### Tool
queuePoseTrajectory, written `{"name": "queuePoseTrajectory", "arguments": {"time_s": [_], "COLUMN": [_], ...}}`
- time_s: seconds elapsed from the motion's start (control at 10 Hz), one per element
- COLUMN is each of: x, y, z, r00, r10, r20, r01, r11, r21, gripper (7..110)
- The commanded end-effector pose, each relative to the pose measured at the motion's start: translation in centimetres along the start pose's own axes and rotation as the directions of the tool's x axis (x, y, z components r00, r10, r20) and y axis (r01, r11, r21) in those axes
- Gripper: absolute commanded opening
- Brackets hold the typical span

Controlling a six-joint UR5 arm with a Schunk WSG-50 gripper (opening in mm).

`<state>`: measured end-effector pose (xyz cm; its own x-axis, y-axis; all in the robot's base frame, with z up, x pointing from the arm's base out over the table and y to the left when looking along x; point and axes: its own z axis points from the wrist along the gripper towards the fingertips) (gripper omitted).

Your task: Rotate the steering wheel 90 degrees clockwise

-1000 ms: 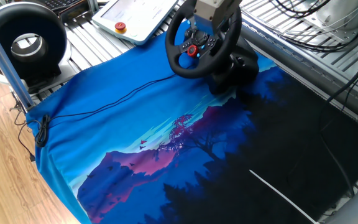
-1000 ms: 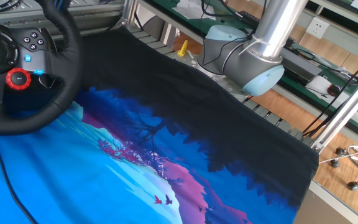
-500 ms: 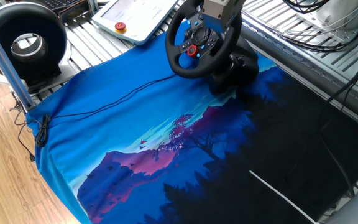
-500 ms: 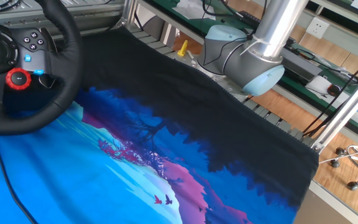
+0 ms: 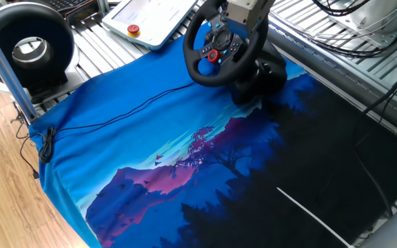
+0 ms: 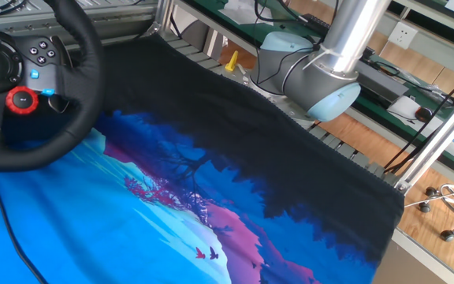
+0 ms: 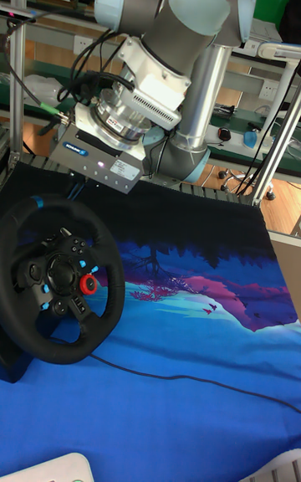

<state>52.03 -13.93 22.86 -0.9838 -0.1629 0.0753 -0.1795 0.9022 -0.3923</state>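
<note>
Steering wheel [image 7: 60, 278], rigid, with a grippy-looking padded rim on a bulky base [image 5: 264, 74] at the blue cloth's [image 5: 150, 138] far edge, likely turns against resistance, so pinch its rim near the claw [image 5: 243, 15], whose jaws you cannot tell apart or together.

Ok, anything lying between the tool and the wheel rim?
Nothing visible: in the tall fixed view the tool sits just behind the steering wheel rim's top; its fingers are hidden.
</note>
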Motion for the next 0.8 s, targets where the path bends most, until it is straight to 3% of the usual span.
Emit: {"name": "queuePoseTrajectory", "arguments": {"time_s": [0.0,0.4,0.5,0.7], "x": [0.2,-1.5,-1.4,-1.2], "y": [1.5,3.6,4.1,5.9], "z": [-0.9,1.8,1.2,0.1], "r00": [0.999,0.998,0.997,0.994], "r10": [0.038,0.064,0.074,0.105], "r20": [-0.028,0.009,-0.001,-0.031], "r01": [-0.039,-0.063,-0.074,-0.109], "r11": [0.999,0.992,0.991,0.980], "r21": [-0.028,-0.106,-0.113,-0.168], "gripper": [7,7,7,7]}}
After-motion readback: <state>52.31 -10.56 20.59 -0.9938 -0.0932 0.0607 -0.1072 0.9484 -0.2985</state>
